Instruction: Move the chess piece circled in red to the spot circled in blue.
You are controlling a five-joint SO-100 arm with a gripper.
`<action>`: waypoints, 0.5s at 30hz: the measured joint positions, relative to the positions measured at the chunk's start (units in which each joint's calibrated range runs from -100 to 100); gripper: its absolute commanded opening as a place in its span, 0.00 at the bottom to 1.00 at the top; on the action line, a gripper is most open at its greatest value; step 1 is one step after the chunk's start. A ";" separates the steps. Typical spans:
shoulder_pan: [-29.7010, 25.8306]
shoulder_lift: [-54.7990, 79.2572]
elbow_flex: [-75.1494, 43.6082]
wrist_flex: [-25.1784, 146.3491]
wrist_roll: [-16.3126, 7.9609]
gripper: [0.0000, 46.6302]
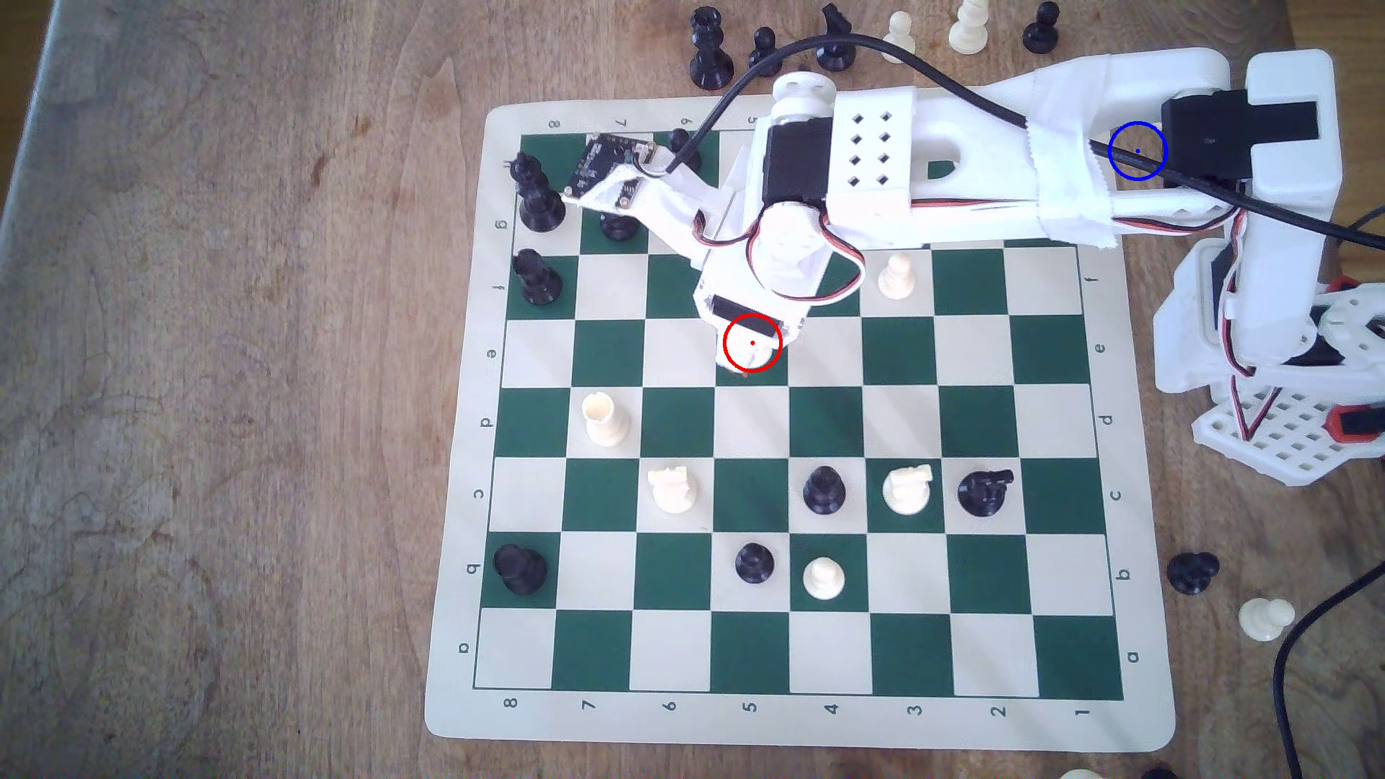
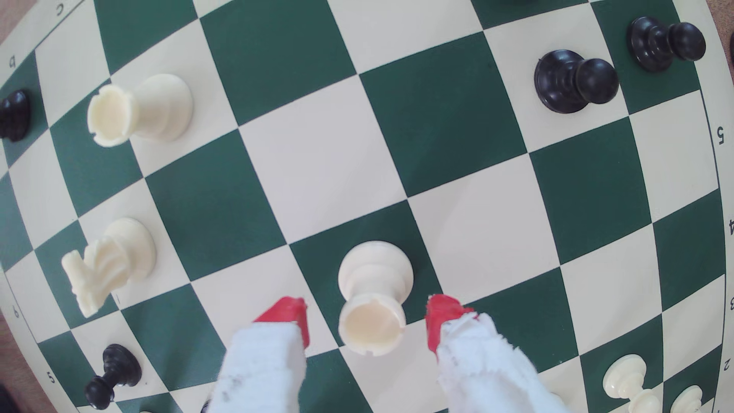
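Two red fingertips flank the white piece, untouching.

Smooth, seemingly plastic cream piece on matt board.

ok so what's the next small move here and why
Probably close the tool: its red-tipped fingers stand open on either side of the cream-white hollow-topped plastic chess piece, with gaps on both sides, so nothing is gripped yet.

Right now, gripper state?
Gripper: open, red fingertips either side of the circled white piece, gaps visible, nothing held.
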 measured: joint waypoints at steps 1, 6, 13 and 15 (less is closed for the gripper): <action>-0.15 0.00 0.00 -0.32 -0.20 0.35; -0.96 1.42 -0.09 -0.96 -0.34 0.33; -0.88 2.01 -0.09 -1.43 -0.34 0.19; -0.88 2.01 -0.09 -1.43 -0.34 0.17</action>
